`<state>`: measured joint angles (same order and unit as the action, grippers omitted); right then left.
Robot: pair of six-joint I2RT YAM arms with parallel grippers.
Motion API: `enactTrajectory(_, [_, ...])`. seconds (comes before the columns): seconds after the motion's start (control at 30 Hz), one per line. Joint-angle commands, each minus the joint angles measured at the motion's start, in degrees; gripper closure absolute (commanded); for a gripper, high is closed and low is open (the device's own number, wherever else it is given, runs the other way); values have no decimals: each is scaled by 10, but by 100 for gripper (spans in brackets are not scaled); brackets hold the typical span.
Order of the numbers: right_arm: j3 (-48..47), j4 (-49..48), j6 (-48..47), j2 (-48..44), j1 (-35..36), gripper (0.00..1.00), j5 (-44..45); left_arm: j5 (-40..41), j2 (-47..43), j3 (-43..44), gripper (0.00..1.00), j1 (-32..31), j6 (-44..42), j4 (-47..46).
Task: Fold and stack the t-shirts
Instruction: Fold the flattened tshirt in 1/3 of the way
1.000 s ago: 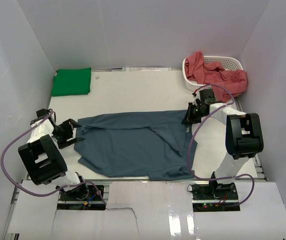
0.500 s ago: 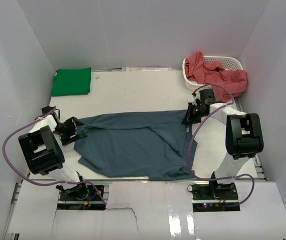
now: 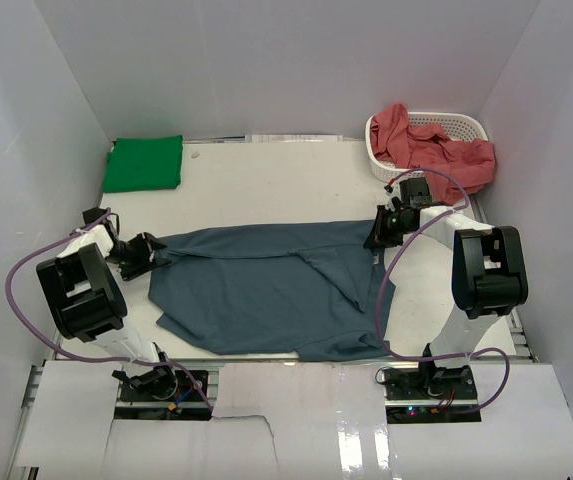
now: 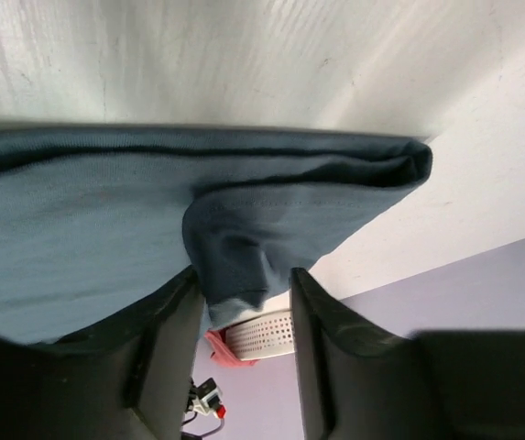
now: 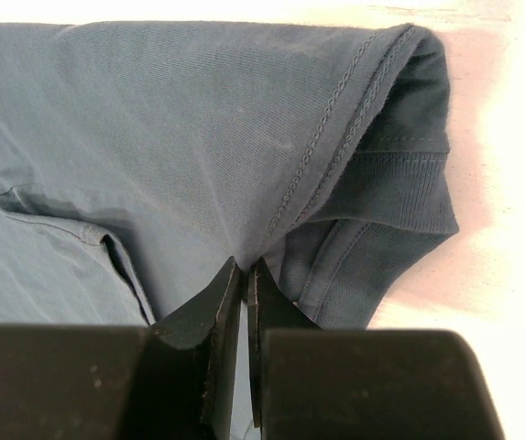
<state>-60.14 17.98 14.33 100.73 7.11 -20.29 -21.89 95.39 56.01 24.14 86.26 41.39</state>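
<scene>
The slate blue t-shirt (image 3: 266, 285) lies spread across the middle of the table. My left gripper (image 3: 154, 255) is at its left edge. In the left wrist view a hanging fold of the blue cloth (image 4: 235, 247) sits between the fingers of my left gripper (image 4: 244, 280), whose jaws stand apart. My right gripper (image 3: 376, 235) is at the shirt's far right corner. In the right wrist view my right gripper (image 5: 246, 270) is shut, pinching the blue shirt (image 5: 180, 137) beside a stitched seam. A folded bright green t-shirt (image 3: 143, 163) lies at the back left.
A white perforated basket (image 3: 458, 122) stands at the back right, with salmon red t-shirts (image 3: 436, 150) spilling over its rim. White walls enclose the table on three sides. Purple cables loop beside both arms.
My left gripper has moved right onto the shirt's left edge, and its jaws have narrowed around the cloth. The right gripper has not moved.
</scene>
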Motion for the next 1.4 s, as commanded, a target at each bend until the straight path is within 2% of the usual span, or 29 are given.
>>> enactTrajectory(0.0, [-3, -9, -12, -11, -3, 92, -5, 21, 1, 16, 49, -3, 73, -1])
enactTrajectory(0.1, [-3, -8, -11, -11, -3, 92, -4, 19, 6, 17, 60, -3, 69, -4])
enactTrajectory(0.47, [-1, -6, -13, -15, -3, 92, -1, 27, -3, 19, 77, -3, 45, -9])
enactTrajectory(0.67, [-6, -1, -11, -12, -3, 92, -3, 54, 8, 56, 94, -2, -56, -2])
enactTrajectory(0.87, [-13, 12, -13, -12, -3, 92, 3, 110, 8, 71, 100, -2, -165, 8])
enactTrajectory(1.17, [-54, 58, -18, 3, -3, 92, 11, 153, 15, 66, 100, -3, -319, -14])
enactTrajectory(1.37, [-60, 70, -19, 10, -3, 92, 20, 206, 13, 77, 100, -26, -382, -22])
